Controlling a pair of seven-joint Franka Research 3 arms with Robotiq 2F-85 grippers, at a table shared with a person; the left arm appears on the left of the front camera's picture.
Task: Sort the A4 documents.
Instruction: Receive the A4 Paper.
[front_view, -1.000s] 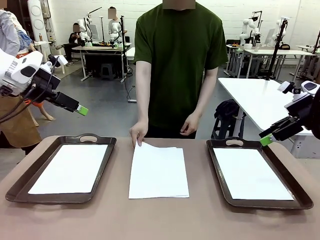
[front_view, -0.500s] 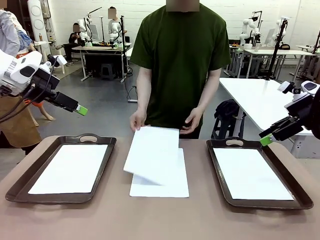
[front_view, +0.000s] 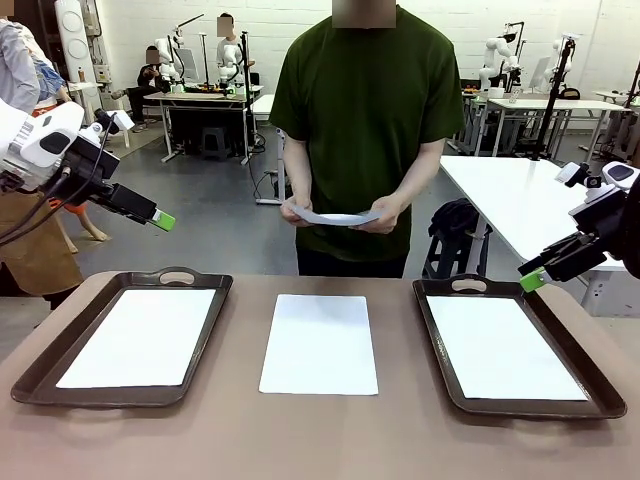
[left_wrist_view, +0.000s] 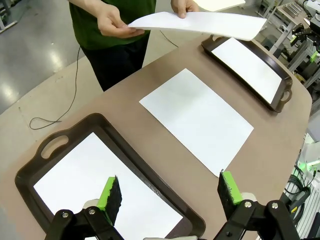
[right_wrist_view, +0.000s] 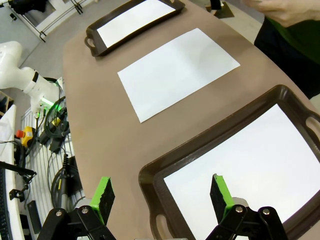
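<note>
One of the A4 documents, a blank white sheet (front_view: 319, 343), lies flat in the middle of the table between two dark trays. A person at the far side holds another white sheet (front_view: 335, 217) level in both hands at waist height; the left wrist view has it too (left_wrist_view: 200, 24). More white paper lies in the left tray (front_view: 100, 396) and in the right tray (front_view: 540, 408). My left gripper (front_view: 162, 220) hangs open in the air above the left tray's far end. My right gripper (front_view: 531, 281) is open too, above the right tray's far corner. Neither holds anything.
The left wrist view looks down on the left tray's rim (left_wrist_view: 30, 170) and the middle sheet (left_wrist_view: 197, 120). The right wrist view looks down on the right tray's rim (right_wrist_view: 200, 145) and the same sheet (right_wrist_view: 177, 70). Bare brown tabletop runs along the near edge.
The person lifted the top sheet off the middle of the table and now holds it in both hands at the waist. Both arms stayed still.
</note>
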